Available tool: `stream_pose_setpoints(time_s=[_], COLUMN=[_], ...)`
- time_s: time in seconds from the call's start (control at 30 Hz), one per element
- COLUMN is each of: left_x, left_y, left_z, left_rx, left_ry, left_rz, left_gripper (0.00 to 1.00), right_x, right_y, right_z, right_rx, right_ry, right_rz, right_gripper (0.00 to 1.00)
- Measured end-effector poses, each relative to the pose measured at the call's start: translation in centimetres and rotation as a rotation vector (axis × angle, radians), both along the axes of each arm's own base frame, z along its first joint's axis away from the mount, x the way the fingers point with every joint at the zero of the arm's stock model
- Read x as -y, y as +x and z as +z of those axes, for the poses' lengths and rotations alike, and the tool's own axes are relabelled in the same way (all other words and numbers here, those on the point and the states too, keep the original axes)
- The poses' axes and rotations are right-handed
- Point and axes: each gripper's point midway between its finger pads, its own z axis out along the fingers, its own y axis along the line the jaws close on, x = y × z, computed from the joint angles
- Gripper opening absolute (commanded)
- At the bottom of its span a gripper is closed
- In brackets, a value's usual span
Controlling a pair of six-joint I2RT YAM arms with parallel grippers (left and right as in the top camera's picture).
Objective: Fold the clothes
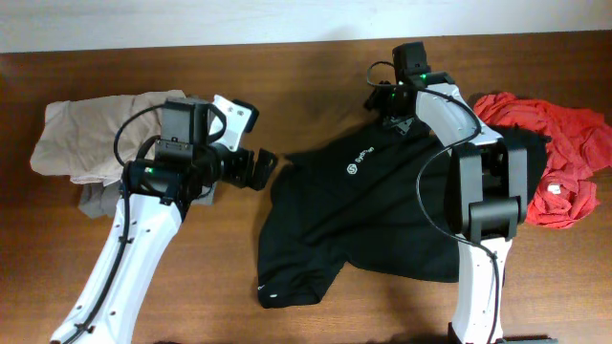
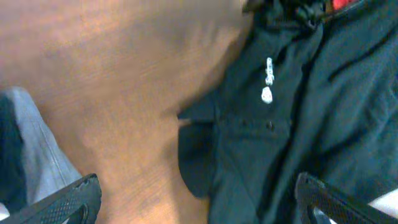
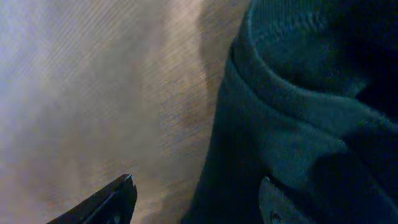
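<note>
Black short-sleeved polo shirt with a small white chest logo (image 1: 373,205) lies spread but rumpled mid brown wooden tabletop (image 1: 316,76), not folded yet. Left pincer (image 1: 260,169) hovers just beside the shirt's near sleeve, fingers wide apart and holding nothing, likely lining up a grab. Right pincer (image 1: 395,122) sits low at the far edge, fingers apart either side of a thick fabric rim, probably to pinch it. Beige cloth pile (image 1: 86,134) and crumpled red garment (image 1: 564,162) sit at the sides, clear of the work.

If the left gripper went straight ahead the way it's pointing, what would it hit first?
Probably the black shirt, its sleeve edge just ahead of the open left gripper; the gripper is well above the table.
</note>
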Motion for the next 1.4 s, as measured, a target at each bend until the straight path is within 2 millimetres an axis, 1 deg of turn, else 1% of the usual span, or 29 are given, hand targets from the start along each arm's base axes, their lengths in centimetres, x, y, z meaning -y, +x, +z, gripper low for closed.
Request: stream_pose_setpoints(time_s=[0.07,0.17,0.2,0.23,0.27,0.3,0.33,0.37,0.43,0.5,0.53,0.6,0.63,0.67,0.7,0.73,0.77,0.8,0.87,0.9,0.97,1.0,1.07,1.1,1.17,1.27,1.3,1.33,1.4], left_x=[0.7,3.1,4.0,4.9,5.7,6.6,7.4,8.3,9.9,11.3,12.0,13.4,14.0,14.7,15.3,16.2,16.7,17.2,18.2,18.6,19.5,20.0,20.7,21.1,21.8,22.6,22.8,22.9,23.2], left_y=[0.9,2.4,2.9,3.5,4.0,4.8,5.6,6.6,8.6,10.3,11.0,12.3,12.7,13.1,13.5,13.8,13.6,13.5,13.0,12.6,11.7,11.5,11.3,11.2,11.0,11.5,11.7,11.9,12.3], left_z=[0.2,-0.7,-1.3,-1.8,-2.3,-2.7,-3.1,-3.2,-2.9,-2.9,-3.1,-3.8,-4.4,-5.3,-6.2,-7.8,-9.4,-10.7,-13.1,-14.6,-17.2,-18.1,-17.9,-17.9,-18.0,-18.0,-17.8,-17.7,-17.4], left_rx=[0.033,0.032,0.015,-0.005,-0.021,-0.034,-0.042,-0.038,-0.015,0.0,0.002,0.001,-0.004,-0.013,-0.019,-0.034,-0.056,-0.069,-0.094,-0.108,-0.136,-0.128,-0.108,-0.099,-0.078,-0.033,-0.019,-0.006,0.02], left_ry=[-0.015,-0.053,-0.06,-0.063,-0.064,-0.066,-0.065,-0.066,-0.067,-0.067,-0.068,-0.068,-0.067,-0.064,-0.06,-0.051,-0.04,-0.03,-0.009,0.005,0.038,0.05,0.06,0.067,0.077,0.083,0.081,0.08,0.075], left_rz=[-0.022,-0.09,-0.112,-0.132,-0.148,-0.165,-0.18,-0.198,-0.228,-0.251,-0.262,-0.281,-0.291,-0.303,-0.313,-0.331,-0.345,-0.358,-0.387,-0.405,-0.437,-0.463,-0.48,-0.49,-0.506,-0.513,-0.514,-0.515,-0.515], left_gripper=[0.99,0.99,0.99,0.99,0.99,0.99,0.99,0.99,0.99,0.99,0.99,0.99,0.99,0.99,0.99,0.99,0.99,0.99,0.99,0.99,0.99,0.99,0.99,0.99,0.99,0.98,0.94,0.81,0.62], right_x=[0.1,0.3,0.4,0.5,0.7,0.8,1.0,1.4,2.1,3.3,3.8,5.5,6.3,7.3,8.1,9.3,9.8,10.0,9.7,9.5,9.3,9.2,9.2,9.2,9.3,9.4,9.5,9.5,9.6], right_y=[-0.5,-1.4,-1.5,-1.9,-2.2,-2.3,-2.5,-3.1,-4.1,-5.2,-5.5,-6.5,-6.9,-7.5,-8.1,-9.1,-10.0,-11.2,-13.3,-14.9,-17.2,-18.4,-20.1,-20.9,-21.7,-21.3,-21.1,-20.8,-20.6], right_z=[0.2,1.2,1.9,2.9,4.1,5.7,6.8,9.3,12.0,15.0,16.0,18.4,19.3,20.6,21.8,24.0,25.8,27.6,30.7,32.6,35.3,36.6,37.7,37.8,37.1,35.4,35.0,34.5,33.9], right_rx=[-0.02,-0.046,-0.044,-0.046,-0.044,-0.028,-0.02,-0.001,0.015,0.044,0.057,0.084,0.094,0.112,0.129,0.173,0.21,0.242,0.308,0.349,0.413,0.445,0.463,0.458,0.418,0.349,0.334,0.317,0.299], right_ry=[-0.017,-0.052,-0.062,-0.072,-0.079,-0.083,-0.085,-0.091,-0.098,-0.107,-0.108,-0.111,-0.113,-0.116,-0.12,-0.13,-0.142,-0.151,-0.163,-0.171,-0.182,-0.19,-0.203,-0.206,-0.216,-0.225,-0.227,-0.229,-0.232], right_rz=[0.035,0.11,0.132,0.153,0.167,0.176,0.177,0.187,0.183,0.169,0.159,0.125,0.109,0.087,0.073,0.053,0.047,0.046,0.052,0.054,0.054,0.056,0.06,0.061,0.068,0.091,0.095,0.1,0.107], right_gripper=[0.65,0.62,0.62,0.63,0.68,0.69,0.69,0.69,0.7,0.7,0.7,0.72,0.73,0.74,0.77,0.8,0.82,0.82,0.84,0.85,0.85,0.85,0.85,0.85,0.84,0.84,0.84,0.84,0.84])
